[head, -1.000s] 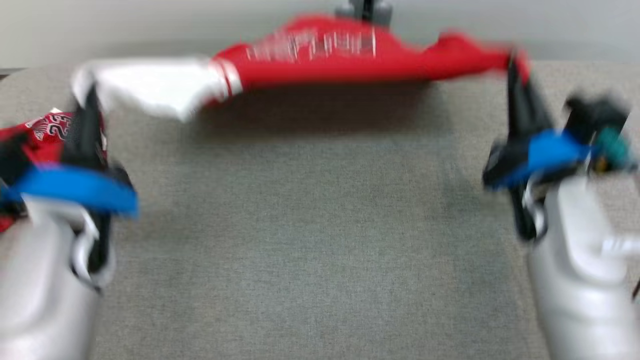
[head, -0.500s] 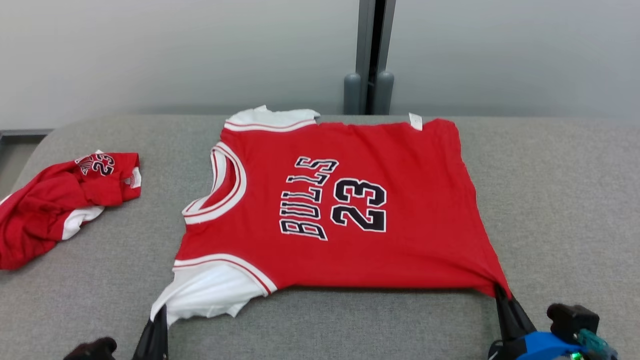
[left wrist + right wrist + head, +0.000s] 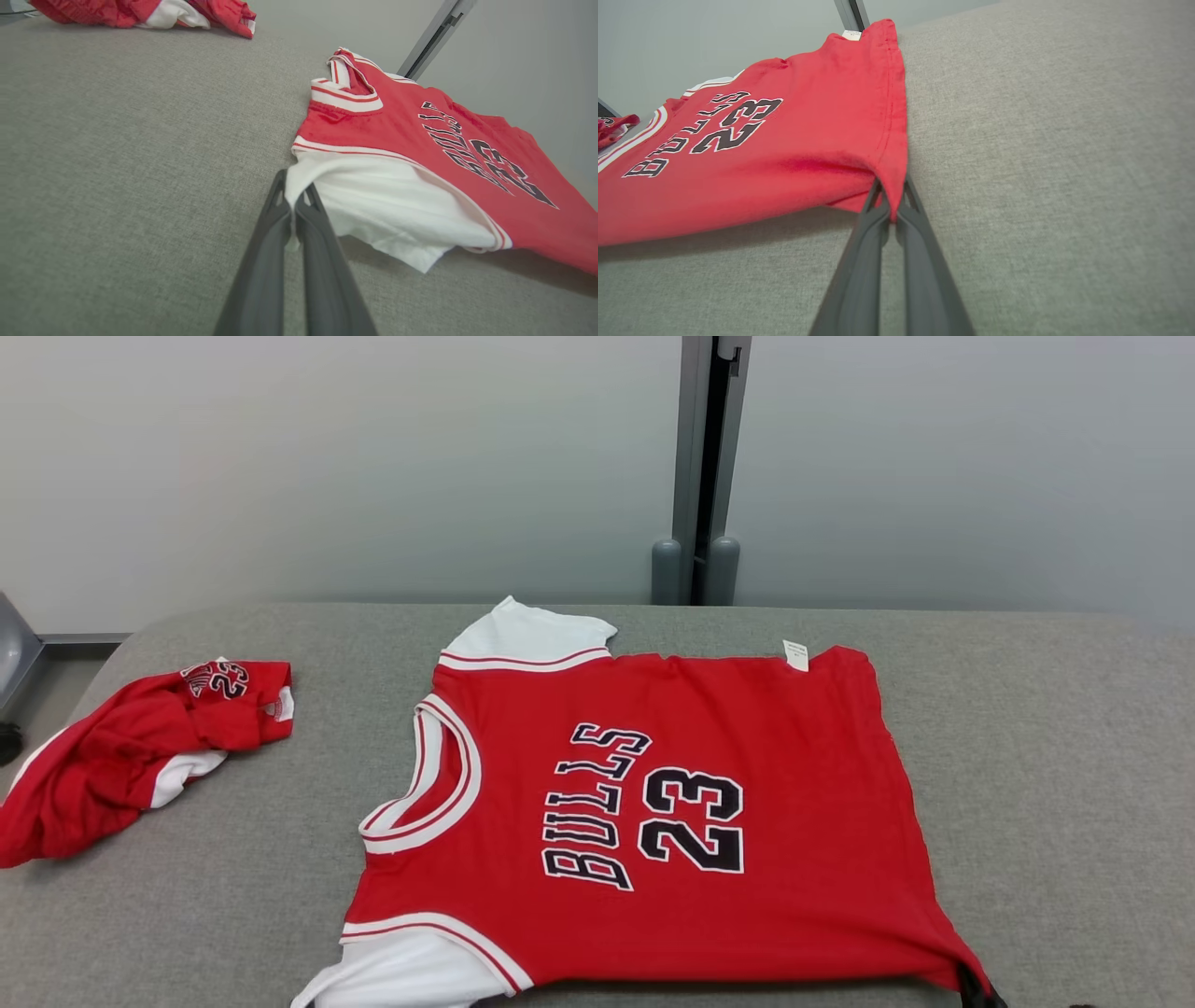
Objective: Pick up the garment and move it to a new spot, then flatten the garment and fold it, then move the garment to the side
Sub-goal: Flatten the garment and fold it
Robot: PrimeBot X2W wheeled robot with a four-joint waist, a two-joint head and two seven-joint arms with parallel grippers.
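Lying collar-left, hem-right, the jersey [image 3: 803, 784] is pinched by left claw [image 3: 293, 198] and right claw [image 3: 892, 200].

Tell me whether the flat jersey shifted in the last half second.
Yes. The jersey slid toward the robot; its red side left the table's back edge.

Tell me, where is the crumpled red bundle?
Head view: the crumpled red bundle lies at the left end of the table, apart from the flat jersey.
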